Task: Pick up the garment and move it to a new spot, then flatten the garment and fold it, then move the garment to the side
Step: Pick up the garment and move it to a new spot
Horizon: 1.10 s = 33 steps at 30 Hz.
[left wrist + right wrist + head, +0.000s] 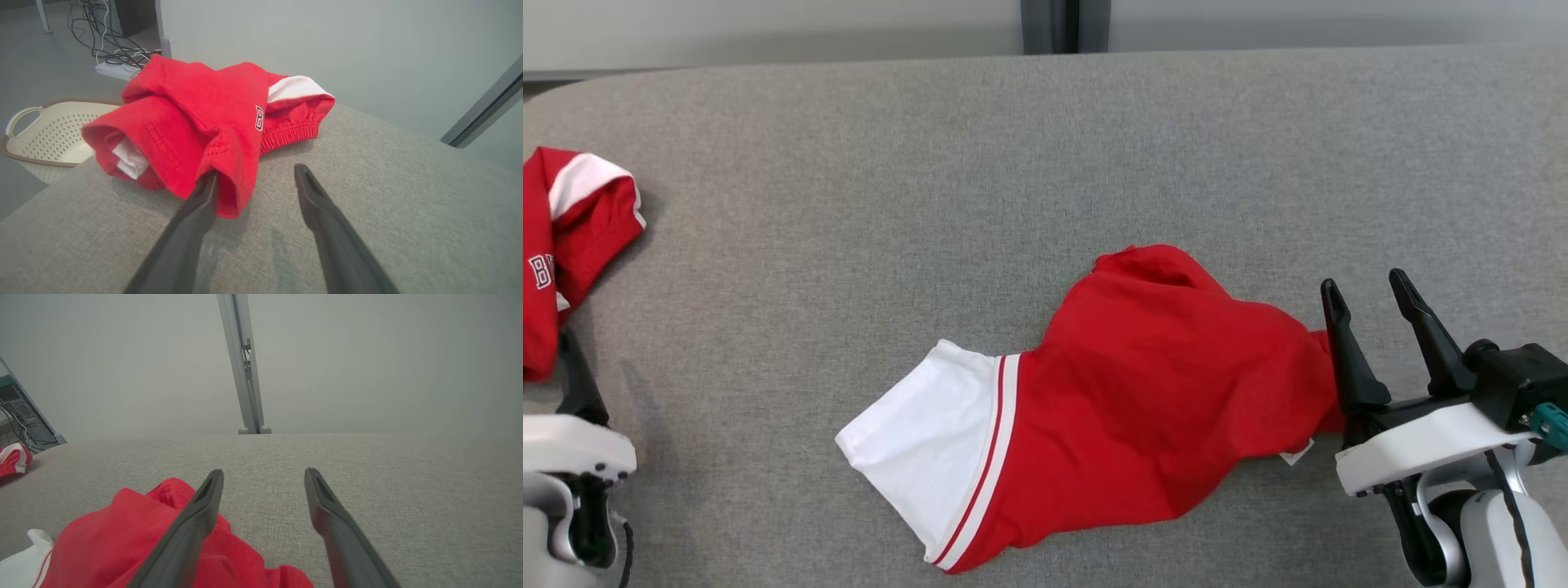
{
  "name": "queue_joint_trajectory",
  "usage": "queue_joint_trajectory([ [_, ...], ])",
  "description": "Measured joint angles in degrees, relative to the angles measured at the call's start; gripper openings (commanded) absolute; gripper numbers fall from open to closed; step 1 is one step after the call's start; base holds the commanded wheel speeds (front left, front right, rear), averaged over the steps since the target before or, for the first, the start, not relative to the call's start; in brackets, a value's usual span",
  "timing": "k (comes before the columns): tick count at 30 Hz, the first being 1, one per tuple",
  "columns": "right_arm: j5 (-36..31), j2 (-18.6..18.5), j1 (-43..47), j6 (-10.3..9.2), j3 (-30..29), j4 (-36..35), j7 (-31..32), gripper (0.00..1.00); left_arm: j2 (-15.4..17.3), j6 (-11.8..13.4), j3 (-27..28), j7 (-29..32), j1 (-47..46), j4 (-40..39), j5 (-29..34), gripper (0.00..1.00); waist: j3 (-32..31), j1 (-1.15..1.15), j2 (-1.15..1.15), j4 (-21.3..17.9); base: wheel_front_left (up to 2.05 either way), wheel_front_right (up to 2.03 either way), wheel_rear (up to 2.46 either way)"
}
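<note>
A folded red garment [568, 237] with white trim and a letter patch lies bunched at the table's far left edge. In the left wrist view this garment [196, 118] sits just beyond my left gripper [255, 173], which is open; its left finger touches the red hem and the right finger stands clear over the cloth table. In the head view my left gripper [568, 359] shows partly below the bundle. A second red and white garment [1143, 400] lies spread in the middle. My right gripper [1364, 282] stands open at its right edge, holding nothing, its left finger over the red cloth [135, 535].
The grey fabric table [1045, 163] stretches wide behind both garments. A cream perforated laundry basket [41, 134] stands on the floor beyond the table's left end, with cables [118, 53] behind it. A grey post [245, 375] rises behind the far edge.
</note>
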Motion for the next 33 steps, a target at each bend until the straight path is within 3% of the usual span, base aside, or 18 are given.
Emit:
queue_joint_trajectory([
  [10,0.53,-0.03,1.32,0.03,-4.61,1.21,-1.79,1.0,-5.23,2.76,6.78,-0.01,16.33,-28.13,6.89,1.0,-5.36,0.0,0.0,0.34,0.0,0.0,0.0],
  [15,-0.46,0.02,1.82,0.03,-5.64,1.05,-1.44,1.0,-6.7,4.22,4.39,0.47,19.99,-41.33,10.18,1.0,-6.77,0.0,0.0,1.0,0.0,0.0,0.0],
  [20,-0.78,0.01,2.06,0.03,-5.42,1.23,-1.24,1.0,-7.24,4.87,-1.43,5.21,21.0,-52.58,13.86,1.0,-7.99,0.0,0.0,0.03,0.0,0.0,0.0],
  [26,-0.88,-0.01,2.5,0.03,-4.5,2.4,-1.29,1.0,-8.66,4.97,-6.6,8.91,22.37,-55.6,15.82,1.0,-9.52,0.0,0.0,-2.27,0.0,0.0,0.0],
  [33,-1.41,-0.01,4.39,0.03,-3.94,3.44,-1.2,1.0,-8.73,4.95,-8.09,9.93,24.68,-53.61,16.21,1.0,-12.48,0.0,0.0,-4.64,0.0,0.0,0.0],
])
